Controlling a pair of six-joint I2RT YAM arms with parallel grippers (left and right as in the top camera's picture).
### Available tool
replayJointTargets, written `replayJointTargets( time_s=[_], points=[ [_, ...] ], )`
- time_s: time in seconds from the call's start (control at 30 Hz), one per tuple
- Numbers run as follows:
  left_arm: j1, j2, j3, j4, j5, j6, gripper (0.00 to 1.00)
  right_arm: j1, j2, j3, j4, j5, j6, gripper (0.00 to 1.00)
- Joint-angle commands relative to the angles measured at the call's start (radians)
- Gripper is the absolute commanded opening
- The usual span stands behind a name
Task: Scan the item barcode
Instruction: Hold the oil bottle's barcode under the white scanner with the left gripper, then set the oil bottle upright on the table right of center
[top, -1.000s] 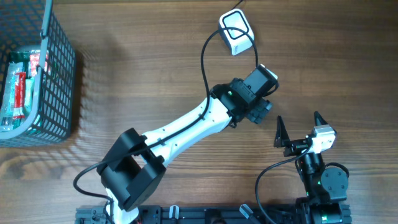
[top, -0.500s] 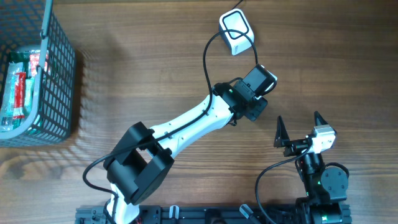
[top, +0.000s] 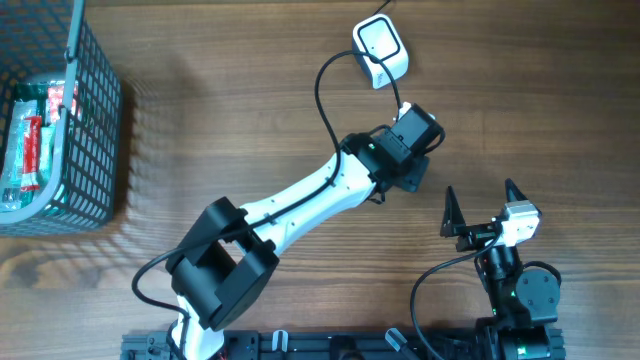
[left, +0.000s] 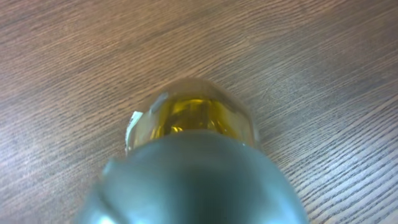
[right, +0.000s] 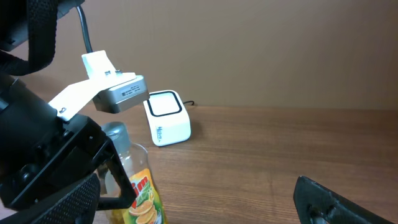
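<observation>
A clear bottle (right: 144, 194) with a yellow label showing orange slices stands upright on the wooden table. The left wrist view looks straight down on the bottle (left: 193, 118), and its blurred cap (left: 199, 183) fills the bottom of that view. My left gripper (top: 408, 158) reaches down over the bottle, and its black fingers (right: 118, 171) are closed against the sides. From overhead the bottle is hidden under that gripper. The white barcode scanner (top: 380, 52) sits beyond it on the table, also seen as the scanner (right: 166, 117) in the right wrist view. My right gripper (top: 480, 192) stands open near the front edge, holding nothing.
A dark wire basket (top: 100, 130) with several packaged items stands at the far left. The left wrist camera's black cable (top: 322, 92) loops over the left arm. The right arm's base (top: 520, 300) sits at the front right.
The left gripper's jaws have closed in on the bottle, and the wrist has shifted slightly toward the scanner. The left wrist camera cable's loop has moved. The right arm has stayed still.
</observation>
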Motion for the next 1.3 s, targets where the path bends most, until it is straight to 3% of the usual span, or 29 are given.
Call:
replayJointTargets(
  time_s=[0.0,0.3,0.4,0.67,1.0,1.1,1.27],
  points=[
    [-0.050,-0.001,-0.008,-0.025,-0.105,-0.058,0.30,-0.005,-0.003,-0.001,0.002,-0.016,-0.009,1.00],
    [-0.098,-0.001,-0.008,-0.040,-0.172,-0.087,0.36,-0.005,-0.003,-0.001,0.002,-0.016,-0.008,0.99],
    [-0.098,-0.001,-0.008,-0.040,-0.172,-0.087,0.77,-0.005,-0.003,-0.001,0.002,-0.016,-0.009,1.00],
    [-0.077,-0.128,0.058,-0.030,-0.175,-0.079,0.96,-0.005,-0.003,-0.001,0.002,-0.016,-0.008,1.00],
    [0.115,-0.463,0.079,-0.006,-0.180,0.035,0.96,-0.005,-0.003,-0.001,0.002,-0.016,-0.009,1.00],
    [0.264,-0.584,0.079,0.024,-0.214,0.162,0.97,-0.005,-0.003,-0.001,0.002,-0.016,-0.008,1.00],
    [0.568,-0.717,0.079,0.117,-0.281,0.266,0.95,-0.005,-0.003,-0.001,0.002,-0.016,-0.008,1.00]
  ],
)
